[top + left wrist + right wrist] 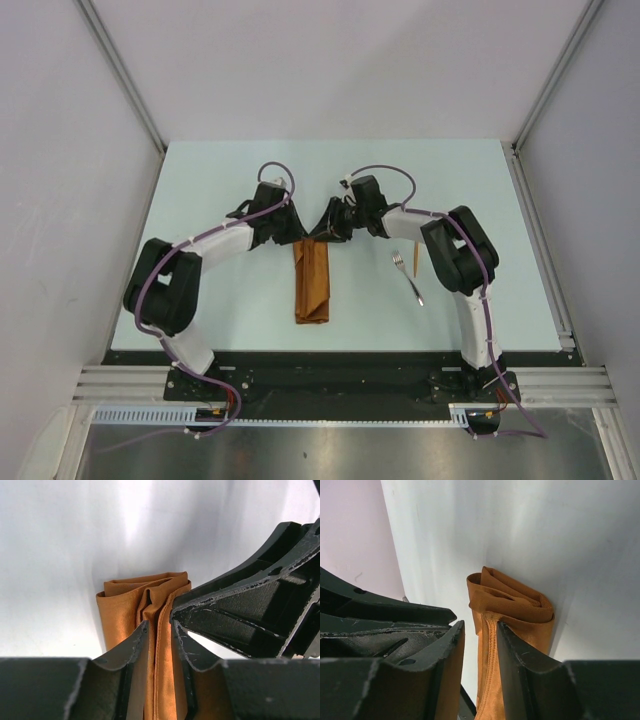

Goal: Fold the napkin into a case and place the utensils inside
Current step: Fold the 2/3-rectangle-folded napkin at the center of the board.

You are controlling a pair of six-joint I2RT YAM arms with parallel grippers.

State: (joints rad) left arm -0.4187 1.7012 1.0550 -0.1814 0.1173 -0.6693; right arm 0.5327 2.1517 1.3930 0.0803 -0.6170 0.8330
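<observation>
The napkin (312, 285) lies folded into a narrow rust-orange case, running from the table's middle toward me. Both grippers meet at its far end. My left gripper (297, 235) (160, 625) stands narrowly open astride a raised hem of the cloth (125, 605). My right gripper (328, 232) (481, 625) is open too: a cloth (510, 605) edge lies against one finger, and bare table shows beside the other. The fork (408, 277) lies right of the case. The spoon (413, 255) shows only as a thin orange sliver beside it, half hidden by the right arm.
The pale table (220, 180) is walled by white panels with metal rails at its left and right edges. The right arm's elbow (460, 250) hangs just beside the fork. The two grippers nearly touch each other.
</observation>
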